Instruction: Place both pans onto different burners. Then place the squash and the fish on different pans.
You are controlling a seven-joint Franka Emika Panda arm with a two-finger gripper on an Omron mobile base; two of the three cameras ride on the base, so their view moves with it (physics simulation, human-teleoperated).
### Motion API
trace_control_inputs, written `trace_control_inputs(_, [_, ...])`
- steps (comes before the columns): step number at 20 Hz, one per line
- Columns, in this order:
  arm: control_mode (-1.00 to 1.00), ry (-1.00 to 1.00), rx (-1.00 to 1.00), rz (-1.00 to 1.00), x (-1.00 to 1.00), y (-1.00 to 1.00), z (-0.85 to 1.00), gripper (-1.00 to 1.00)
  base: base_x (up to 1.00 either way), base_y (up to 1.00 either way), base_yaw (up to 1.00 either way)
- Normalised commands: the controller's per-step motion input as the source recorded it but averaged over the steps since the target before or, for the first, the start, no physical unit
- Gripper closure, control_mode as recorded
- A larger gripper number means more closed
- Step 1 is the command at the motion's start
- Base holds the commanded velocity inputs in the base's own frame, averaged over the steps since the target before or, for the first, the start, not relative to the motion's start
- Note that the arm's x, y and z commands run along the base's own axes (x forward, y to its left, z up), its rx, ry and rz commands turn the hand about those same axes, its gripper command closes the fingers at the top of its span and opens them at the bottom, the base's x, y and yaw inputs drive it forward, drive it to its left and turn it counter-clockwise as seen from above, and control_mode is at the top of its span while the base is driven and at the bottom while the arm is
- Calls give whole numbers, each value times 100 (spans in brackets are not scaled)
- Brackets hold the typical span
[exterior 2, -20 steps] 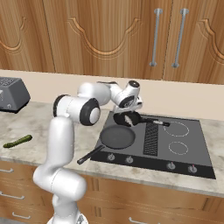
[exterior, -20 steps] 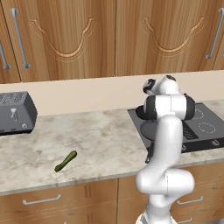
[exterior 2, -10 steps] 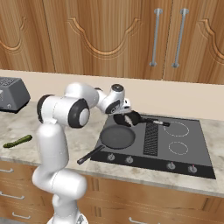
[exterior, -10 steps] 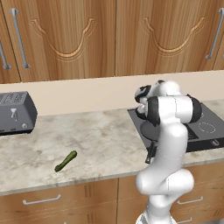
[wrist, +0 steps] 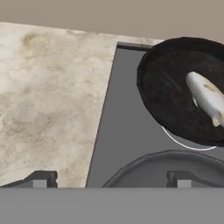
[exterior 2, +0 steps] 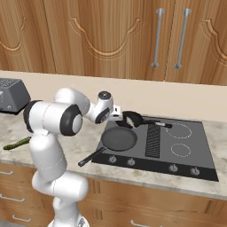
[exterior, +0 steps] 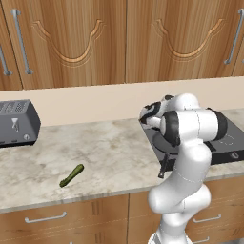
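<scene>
Toaster (exterior: pixel 18 123) far left; squash (exterior: pixel 71 175) (alone) on counter (exterior: pixel 109 152).

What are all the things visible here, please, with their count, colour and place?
Frying pans: 2, black; the wider pan on the cooktop's front left burner, the smaller pan on the back left burner.
Fish: 1, silvery white, inside the smaller pan.
Squash: 1, dark green, on the counter, left of the cooktop.
Cooktop: 1, dark grey, set in the counter.
Free burners: 2, white rings, right side of the cooktop.
Toaster: 1, grey, far left on the counter.
Cabinets: wooden, above the counter.
Gripper: 1, open, above the cooktop's left edge.
</scene>
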Motion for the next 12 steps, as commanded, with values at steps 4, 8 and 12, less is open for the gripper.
trace_control_inputs(4, [-100, 9, 3, -10, -14, 28, 0, -100, 0, 0, 0])
trace_control_inputs(8, [-100, 11, 0, -7, -17, 30, 0, -100, 0, 0, 0])
trace_control_inputs(12, [-100, 9, 0, -5, -28, 25, 0, -100, 0, 0, 0])
